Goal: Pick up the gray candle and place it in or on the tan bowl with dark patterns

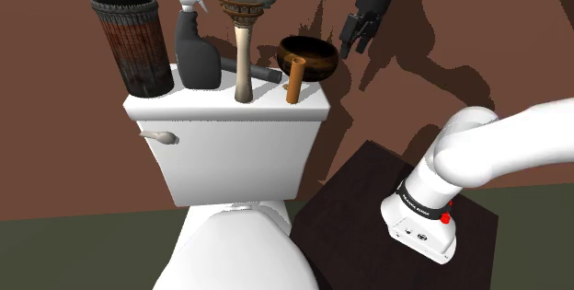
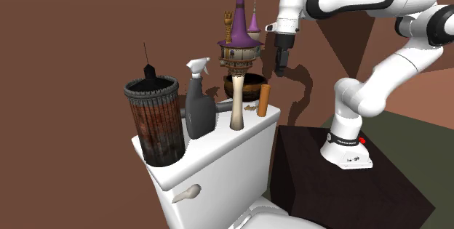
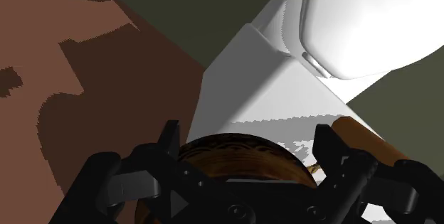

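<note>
The gray candle (image 1: 268, 74) lies on its side on the white toilet tank lid (image 1: 184, 106), between a gray spray bottle (image 1: 196, 51) and the bowl. The brown patterned bowl (image 1: 308, 55) (image 2: 245, 86) (image 3: 235, 157) stands at the lid's far end. My gripper (image 1: 351, 45) (image 2: 281, 68) (image 3: 250, 144) hangs in the air above the bowl, just past it toward the shoulder view's right. Its fingers stand apart, open, with nothing between them. An upright brown cylinder (image 1: 294, 83) (image 2: 265, 99) (image 3: 364, 141) stands in front of the bowl.
A dark rusty bin (image 1: 134, 47) with a brush, the spray bottle and a tall tower model with a purple roof (image 1: 244, 21) crowd the lid. Brown wall runs close behind. The toilet seat (image 1: 241, 251) lies below, and the dark stand (image 1: 368, 205) is at the lower right.
</note>
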Controlling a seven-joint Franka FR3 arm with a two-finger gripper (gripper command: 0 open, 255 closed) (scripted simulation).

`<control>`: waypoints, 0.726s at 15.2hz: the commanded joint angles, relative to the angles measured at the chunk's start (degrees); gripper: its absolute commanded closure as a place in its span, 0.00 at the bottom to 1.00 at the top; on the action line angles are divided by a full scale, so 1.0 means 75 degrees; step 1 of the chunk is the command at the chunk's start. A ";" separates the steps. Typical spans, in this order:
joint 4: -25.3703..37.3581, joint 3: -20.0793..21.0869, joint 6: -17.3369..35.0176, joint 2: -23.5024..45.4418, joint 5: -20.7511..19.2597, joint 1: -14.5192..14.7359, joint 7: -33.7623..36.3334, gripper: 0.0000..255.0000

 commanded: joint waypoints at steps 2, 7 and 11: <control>0.0146 0.0029 0.0156 0.0306 0.0005 0.0061 -0.0062 0.00; 0.1004 0.0182 0.0793 0.1821 0.0013 0.0342 -0.0358 0.00; 0.1836 0.0323 0.1130 0.3006 -0.0012 0.0531 -0.0572 0.00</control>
